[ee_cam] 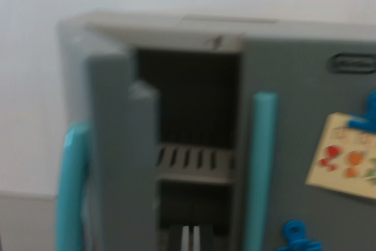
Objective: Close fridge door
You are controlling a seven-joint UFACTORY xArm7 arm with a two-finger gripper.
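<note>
While the wrist view is coming through soft and blurred, a grey toy fridge is filling most of the frame, standing against a pale wall. Its left door is hanging open, swung outward toward the camera so that its inner edge is facing us, and a teal handle is running down its outer side at the wrist view's left. Behind that door the dark compartment is showing, with a grey slotted shelf crossing it about halfway down and a second dark space lying below. The right door is sitting shut, carrying its own upright teal handle just beside the opening. On that door a cream card with red, orange and green fruit pictures is being held by a blue clip at its top corner, and another blue clip is sitting lower down. A dark oval badge is showing near the top right. The tips of the gripper are appearing at the bottom centre of the picture, and its fingers are pressed together.
</note>
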